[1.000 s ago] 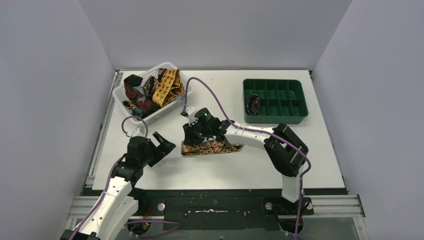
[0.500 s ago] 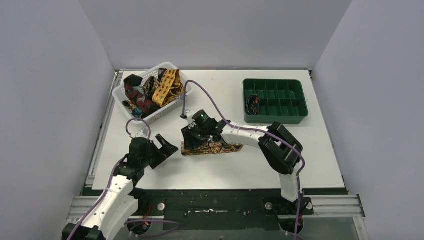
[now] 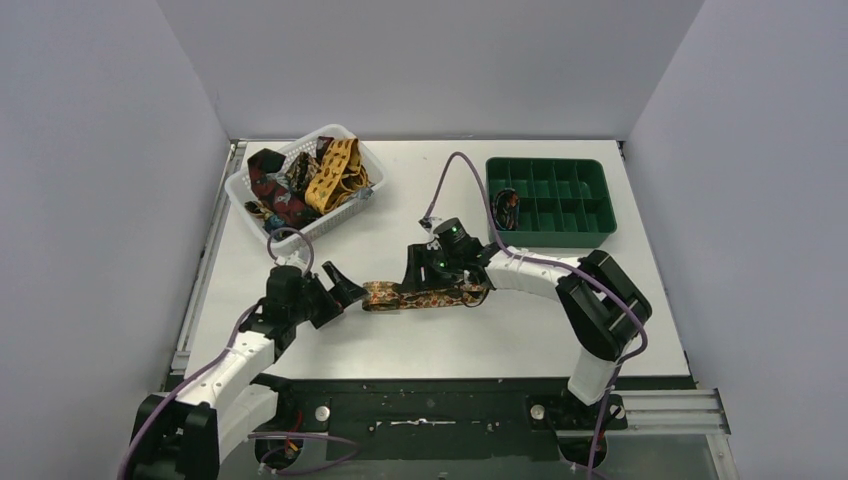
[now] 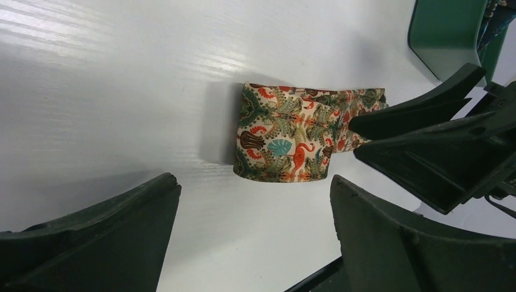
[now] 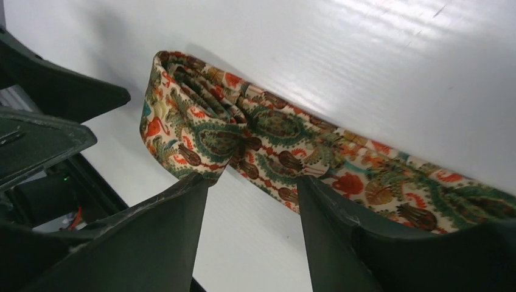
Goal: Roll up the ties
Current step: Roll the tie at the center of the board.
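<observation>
Reaching forward from the near edge, the left end effector (image 3: 342, 284) now sits just beside the folded end of the tie (image 4: 283, 143), only a little way from where it hung a second ago. Its fingers are spread wide and hold nothing.

The tie lies flat across the middle of the table (image 3: 420, 340). Its left end is doubled into a few loose, flattened layers, and the rest runs off to the right as a plain strip.

The right end effector (image 5: 254, 181) has left that folded end and slid along the strip towards the right. Its fingers have parted and now stand apart above the cloth, clamped on nothing.

As I judge it, the roll is barely begun and could slacken now that it is released. The left arm looks placed to take over the end.

The tie is soft woven cloth, cream with a dense green, orange-red and teal print, and it creases softly at the fold. The table is glossy white with faint ribbing. The fingers are dark, hard, wedge-shaped plastic.

Further back on the left, a white latticed basket (image 3: 255, 215) holds the other ties (image 3: 330, 175) in a tangle of dark red and mustard. On the far right, a dark green compartmented tray (image 3: 550, 236) holds one rolled tie (image 3: 505, 208) in a left-hand cell.
</observation>
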`<state>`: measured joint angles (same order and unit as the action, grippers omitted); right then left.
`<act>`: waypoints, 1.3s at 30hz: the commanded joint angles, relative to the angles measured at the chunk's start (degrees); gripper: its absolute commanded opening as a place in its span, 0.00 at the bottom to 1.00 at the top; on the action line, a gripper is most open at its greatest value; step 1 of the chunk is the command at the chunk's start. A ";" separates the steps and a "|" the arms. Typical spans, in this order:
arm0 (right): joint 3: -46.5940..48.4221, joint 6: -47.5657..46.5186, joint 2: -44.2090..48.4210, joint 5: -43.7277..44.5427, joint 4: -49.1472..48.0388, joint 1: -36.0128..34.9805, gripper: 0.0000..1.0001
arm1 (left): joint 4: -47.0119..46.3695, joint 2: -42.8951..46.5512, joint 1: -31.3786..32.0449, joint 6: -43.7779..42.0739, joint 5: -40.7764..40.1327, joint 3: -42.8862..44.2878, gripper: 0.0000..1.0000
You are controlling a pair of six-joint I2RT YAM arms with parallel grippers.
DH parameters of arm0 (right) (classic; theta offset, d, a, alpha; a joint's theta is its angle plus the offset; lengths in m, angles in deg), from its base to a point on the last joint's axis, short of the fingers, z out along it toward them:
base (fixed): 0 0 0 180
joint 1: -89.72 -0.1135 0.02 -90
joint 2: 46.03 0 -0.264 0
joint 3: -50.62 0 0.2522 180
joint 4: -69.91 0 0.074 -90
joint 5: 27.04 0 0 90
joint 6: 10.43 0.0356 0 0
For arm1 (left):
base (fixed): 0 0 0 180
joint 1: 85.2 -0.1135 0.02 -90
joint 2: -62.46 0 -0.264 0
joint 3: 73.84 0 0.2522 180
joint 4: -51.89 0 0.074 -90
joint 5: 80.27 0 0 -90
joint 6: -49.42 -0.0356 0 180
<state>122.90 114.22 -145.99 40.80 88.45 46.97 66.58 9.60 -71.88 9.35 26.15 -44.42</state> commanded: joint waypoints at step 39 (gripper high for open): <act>-1.71 9.30 -8.55 -9.06 -11.76 1.52 0.30 | -18.60 -21.39 -0.48 -5.78 12.36 1.83 0.84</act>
<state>121.76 124.21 -153.71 32.06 78.53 48.00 48.61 -8.79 -72.18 5.81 36.77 -43.39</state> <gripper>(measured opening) 0.308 0.855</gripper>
